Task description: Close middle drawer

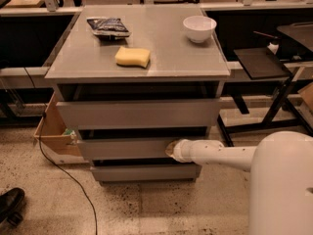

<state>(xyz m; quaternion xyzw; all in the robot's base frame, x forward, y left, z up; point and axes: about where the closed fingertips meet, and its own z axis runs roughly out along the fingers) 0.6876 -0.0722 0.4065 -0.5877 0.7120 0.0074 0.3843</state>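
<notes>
I count three grey drawer fronts under the bench (195,65). The middle drawer (122,149) sits between the other two, with a dark gap above it. My end effector (171,150) is at its front panel, right of centre; I cannot tell whether it is spread. On top are one bowl (199,28), one sponge (132,57) and one bag (108,26).

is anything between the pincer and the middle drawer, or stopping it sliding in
Nothing visible. The pincer sits right at the middle drawer front, near its right end, and nothing sticks out over the drawer's top edge.
</notes>
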